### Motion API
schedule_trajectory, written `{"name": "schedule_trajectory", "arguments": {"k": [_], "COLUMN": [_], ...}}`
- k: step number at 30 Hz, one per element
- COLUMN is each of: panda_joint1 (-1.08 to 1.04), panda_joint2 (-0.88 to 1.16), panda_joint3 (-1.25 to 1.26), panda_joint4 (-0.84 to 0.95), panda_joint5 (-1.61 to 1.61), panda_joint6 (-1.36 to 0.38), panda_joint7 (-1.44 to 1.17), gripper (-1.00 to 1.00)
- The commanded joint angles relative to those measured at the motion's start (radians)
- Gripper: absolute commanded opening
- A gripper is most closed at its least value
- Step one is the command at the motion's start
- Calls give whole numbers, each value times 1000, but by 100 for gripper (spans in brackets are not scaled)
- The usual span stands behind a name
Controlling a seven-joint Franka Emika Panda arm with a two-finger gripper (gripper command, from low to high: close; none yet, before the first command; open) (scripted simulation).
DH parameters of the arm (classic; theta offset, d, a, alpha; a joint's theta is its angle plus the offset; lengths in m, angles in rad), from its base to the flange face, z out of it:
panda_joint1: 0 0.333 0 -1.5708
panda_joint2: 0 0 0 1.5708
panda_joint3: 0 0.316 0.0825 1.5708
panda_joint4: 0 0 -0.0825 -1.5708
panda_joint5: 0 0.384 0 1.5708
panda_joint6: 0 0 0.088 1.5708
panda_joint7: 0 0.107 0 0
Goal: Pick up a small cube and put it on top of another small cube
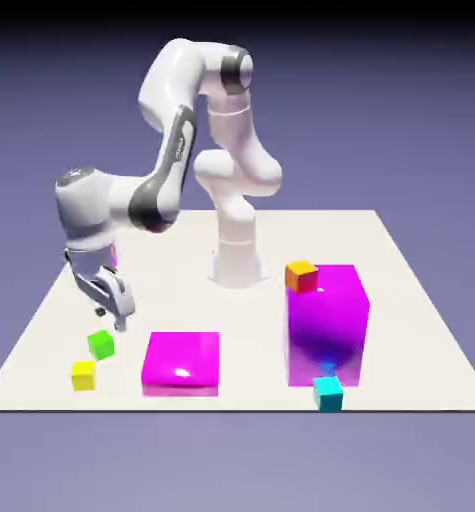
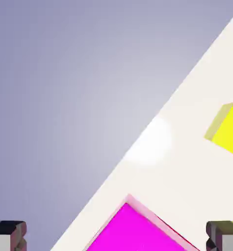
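My gripper [image 1: 116, 322] hangs spread and empty above the green cube [image 1: 101, 344] near the table's [image 1: 401, 300] corner. In my hand view the yellow cube [image 2: 228, 130] is cut off at the edge, and the low magenta block [image 2: 138, 233] shows only one corner.

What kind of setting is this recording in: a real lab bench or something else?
A rendered simulation, not a real bench. A flat white table floats against a plain blue-violet backdrop, with glossy, textureless blocks such as the flat magenta block and the small yellow cube near the white arm's open gripper.
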Motion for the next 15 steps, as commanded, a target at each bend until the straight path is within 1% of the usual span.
{"name": "schedule_trajectory", "arguments": {"k": [1, 10, 11, 14, 15], "panda_joint1": [-22, -212, -212, -196, -196], "panda_joint2": [36, 355, 355, 432, 435], "panda_joint3": [0, 1, 1, 16, 17], "panda_joint4": [33, 318, 318, 266, 264], "panda_joint5": [10, 94, 94, 117, 117], "panda_joint6": [-31, -305, -305, -174, -169], "panda_joint7": [15, 151, 151, 130, 129], "gripper": [0, 0, 0, 0, 0]}}
